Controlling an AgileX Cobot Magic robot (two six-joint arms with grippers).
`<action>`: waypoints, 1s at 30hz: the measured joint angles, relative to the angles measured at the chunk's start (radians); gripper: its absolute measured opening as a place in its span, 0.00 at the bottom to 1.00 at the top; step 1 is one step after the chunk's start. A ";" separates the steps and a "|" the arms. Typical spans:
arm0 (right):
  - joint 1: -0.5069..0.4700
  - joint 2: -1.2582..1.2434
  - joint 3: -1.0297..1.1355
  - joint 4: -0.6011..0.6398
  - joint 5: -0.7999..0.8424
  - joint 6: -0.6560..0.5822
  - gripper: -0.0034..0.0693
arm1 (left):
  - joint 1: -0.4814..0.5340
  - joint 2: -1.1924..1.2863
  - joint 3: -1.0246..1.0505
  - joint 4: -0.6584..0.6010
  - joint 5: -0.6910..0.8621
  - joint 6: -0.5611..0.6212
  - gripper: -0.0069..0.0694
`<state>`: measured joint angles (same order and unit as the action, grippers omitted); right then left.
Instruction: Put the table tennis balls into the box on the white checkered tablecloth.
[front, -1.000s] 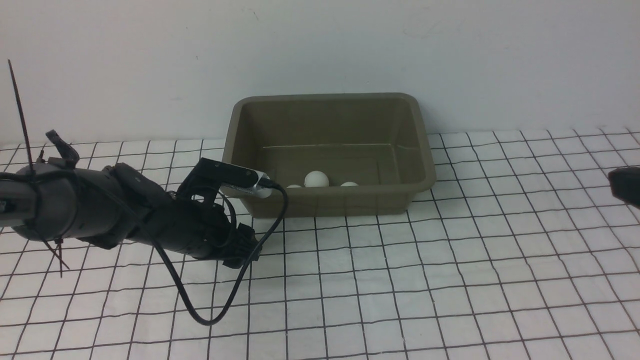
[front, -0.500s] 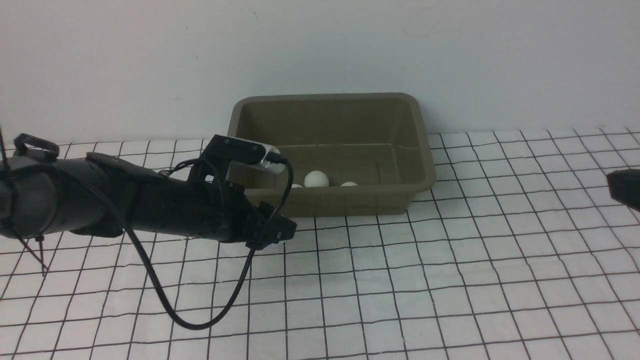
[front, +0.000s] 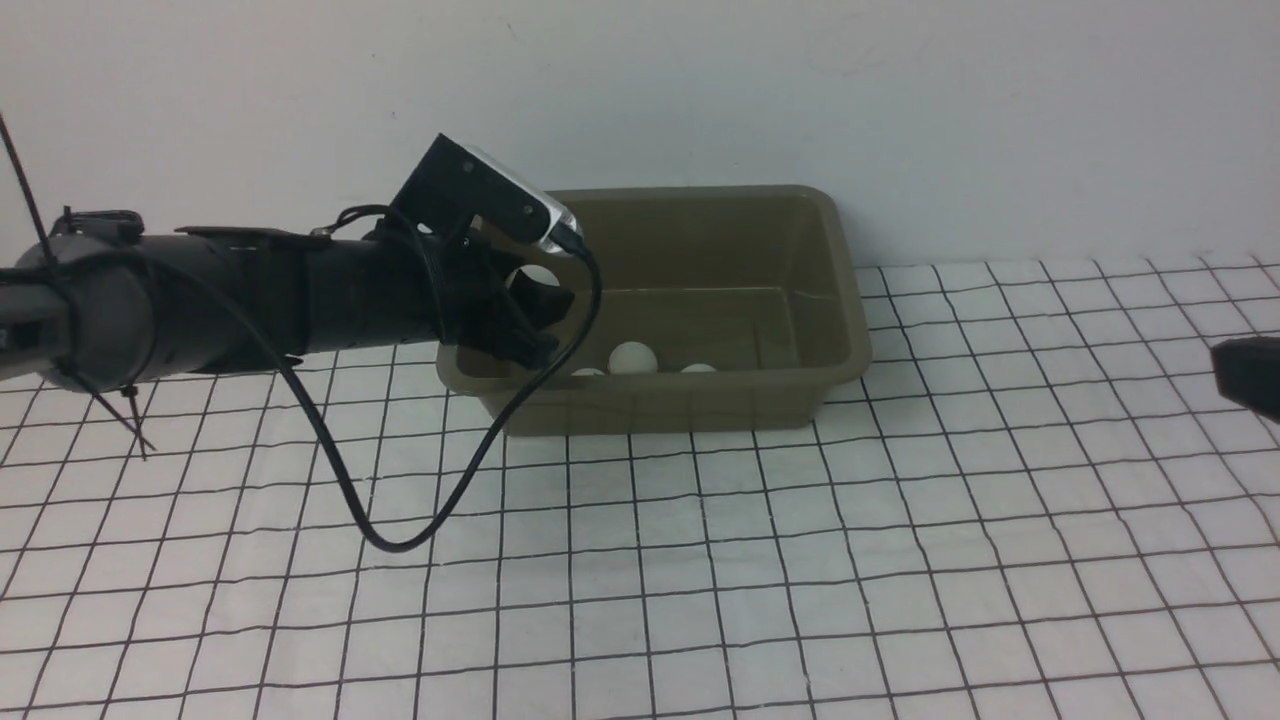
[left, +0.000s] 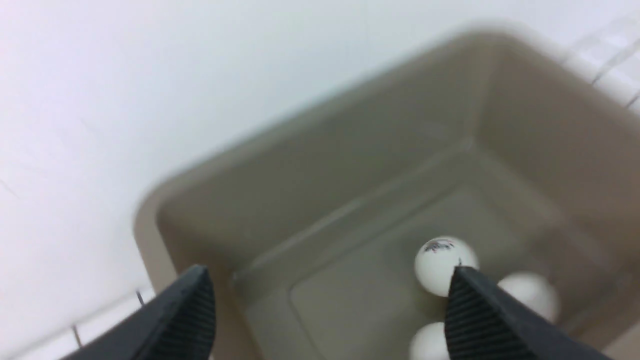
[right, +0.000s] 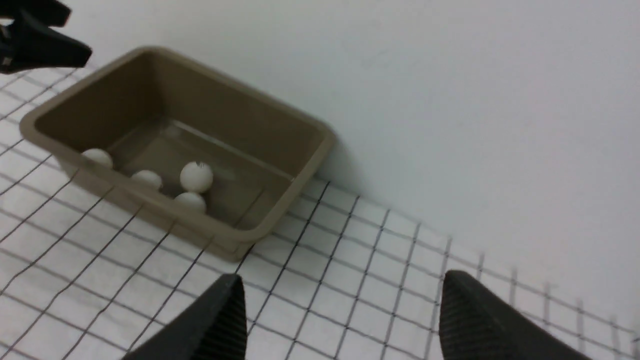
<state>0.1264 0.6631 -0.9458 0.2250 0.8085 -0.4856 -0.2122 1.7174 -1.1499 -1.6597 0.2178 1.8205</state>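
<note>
**Four balls in the box, right jaws apart over the cloth**

The olive box (right: 235, 117) sits on the white checkered tablecloth (right: 350, 280), close to a plain white wall (right: 450, 100). Four table tennis balls (right: 196, 176) lie inside it, all towards the side nearest the camera; one rests off in a corner. The right gripper (right: 341, 280) hangs above bare cloth, its ribbed fingers (right: 470, 320) wide apart and holding nothing. The dark left gripper (right: 75, 35) shows near the box's far corner.
</note>
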 joint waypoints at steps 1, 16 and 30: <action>0.000 -0.041 -0.002 -0.031 0.014 0.016 0.70 | 0.000 -0.021 0.009 0.007 0.000 -0.020 0.82; 0.000 -0.522 0.434 0.214 0.029 -0.167 0.67 | 0.000 -0.277 0.091 0.032 -0.040 -0.062 0.74; 0.000 -0.588 0.624 0.013 -0.249 0.027 0.55 | 0.000 -0.277 0.091 0.031 -0.036 -0.062 0.74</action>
<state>0.1261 0.0755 -0.3219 0.2385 0.5595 -0.4586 -0.2122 1.4404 -1.0591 -1.6288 0.1815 1.7585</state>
